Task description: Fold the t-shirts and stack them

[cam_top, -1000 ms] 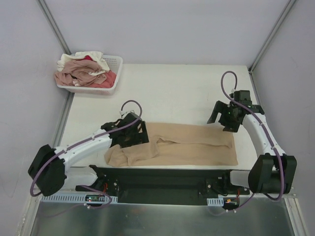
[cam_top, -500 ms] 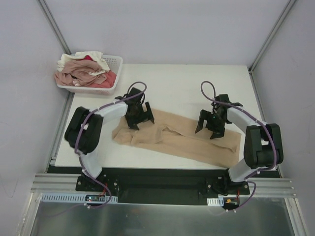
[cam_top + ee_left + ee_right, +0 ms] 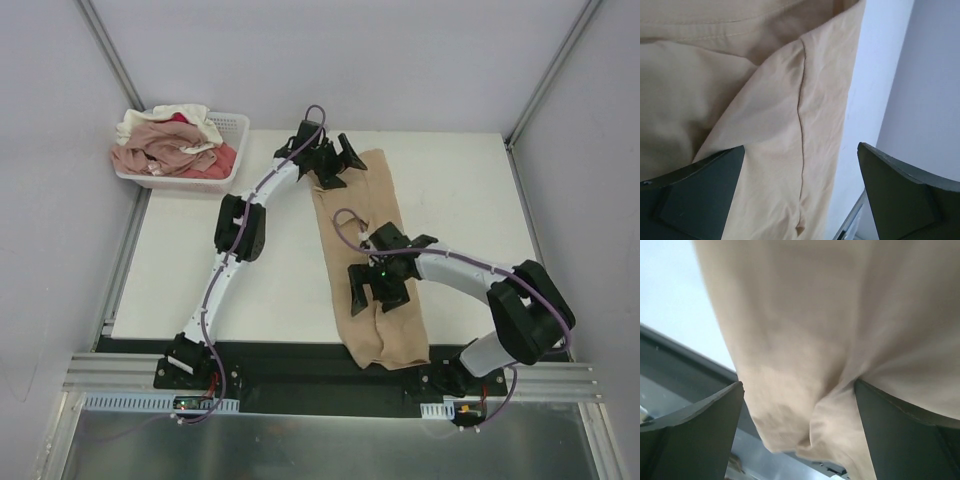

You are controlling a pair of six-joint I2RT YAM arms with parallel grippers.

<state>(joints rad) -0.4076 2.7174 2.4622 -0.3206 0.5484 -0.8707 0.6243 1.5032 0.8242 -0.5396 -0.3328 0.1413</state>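
Table [image 3: 470,200]: white, and it lies beneath both of your grippers.
Tan t-shirt [image 3: 365,215]: a long strip lying flat. It starts under your left gripper at its far end, passes beneath your right gripper and reaches the table's near edge.
Basket [image 3: 235,125]: white lattice, well apart to the left of your left gripper.
Other t-shirts [image 3: 165,145]: pink, cream and red, heaped in the basket.
Left gripper [image 3: 335,160]: spread wide and grasping nothing. One finger is over the cloth, the other past the shirt's edge.
Right gripper [image 3: 380,290]: spread wide with nothing clamped. The cloth spans the gap between its fingers.
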